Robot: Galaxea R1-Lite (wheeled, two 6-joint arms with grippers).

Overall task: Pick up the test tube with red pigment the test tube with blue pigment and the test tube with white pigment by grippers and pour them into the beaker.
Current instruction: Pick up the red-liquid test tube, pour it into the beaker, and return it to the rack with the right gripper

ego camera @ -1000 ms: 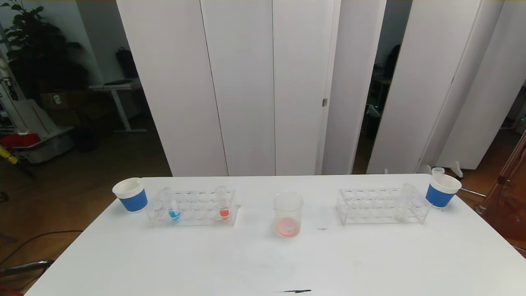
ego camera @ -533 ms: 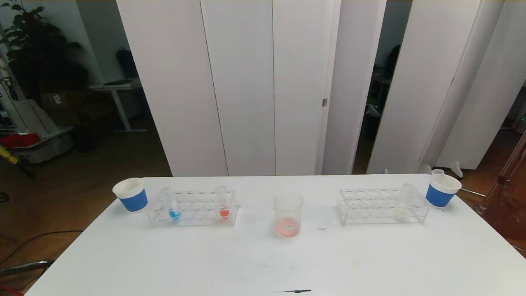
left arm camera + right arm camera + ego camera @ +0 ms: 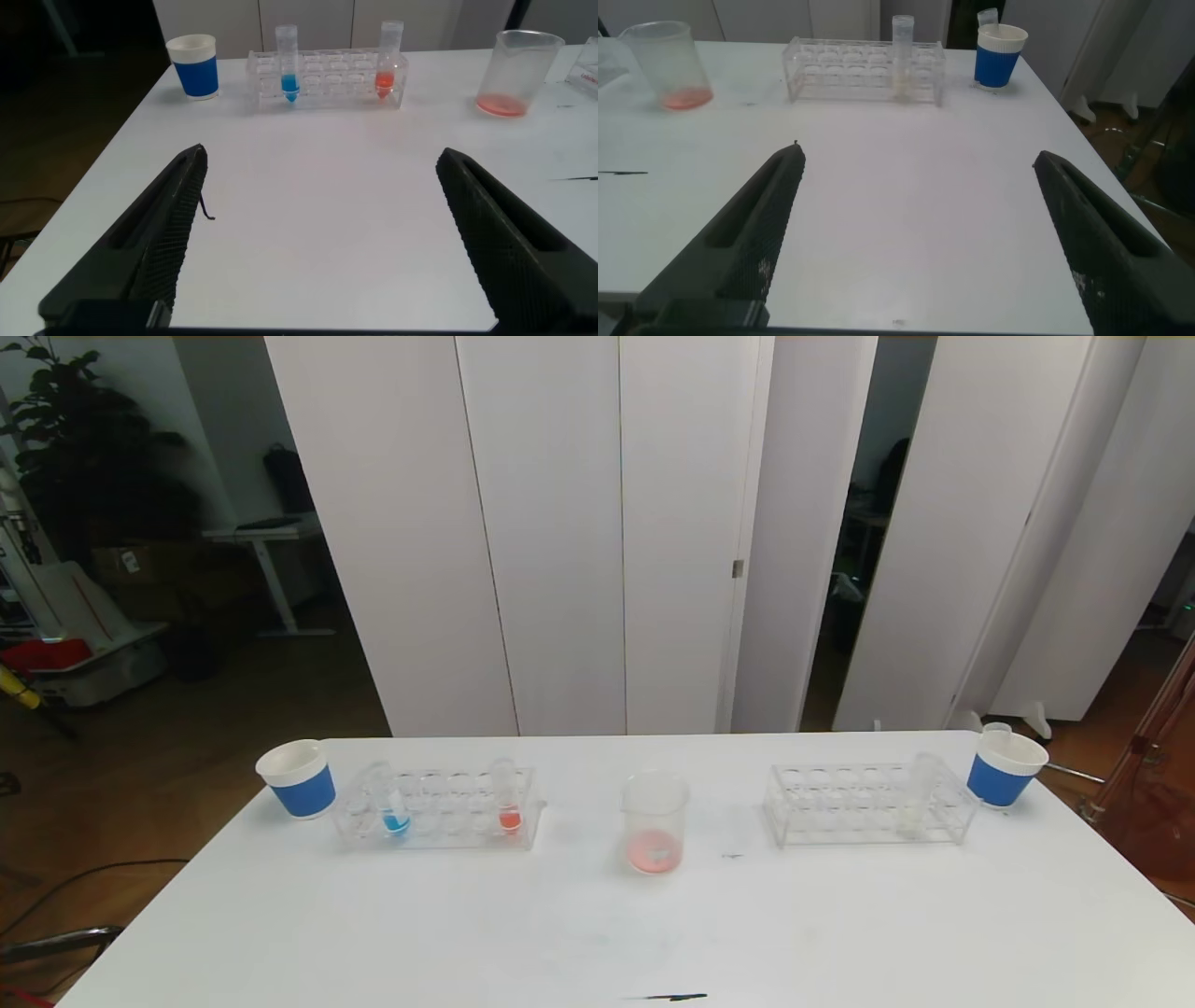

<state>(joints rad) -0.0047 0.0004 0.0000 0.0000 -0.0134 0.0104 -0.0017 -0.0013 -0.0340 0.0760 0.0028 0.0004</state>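
On your head view neither arm appears; both show only in their own wrist views. There the left end effector (image 3: 318,233) has its fingers spread wide and empty over bare tabletop (image 3: 597,933), finger bases cut off by the lower frame edge. The right end effector (image 3: 915,233) is the same, spread and holding nothing.

Centre of the head view, the beaker (image 3: 654,822) holds a thin pinkish layer. Left of it, the left rack (image 3: 439,807) carries the blue tube (image 3: 393,803) and the red tube (image 3: 507,798). In the right rack (image 3: 868,805), the white tube (image 3: 913,798) is nearly colourless and hard to make out. A cup (image 3: 297,777) stands at each far end; something small sticks up out of the right cup (image 3: 1004,770), unclear what.
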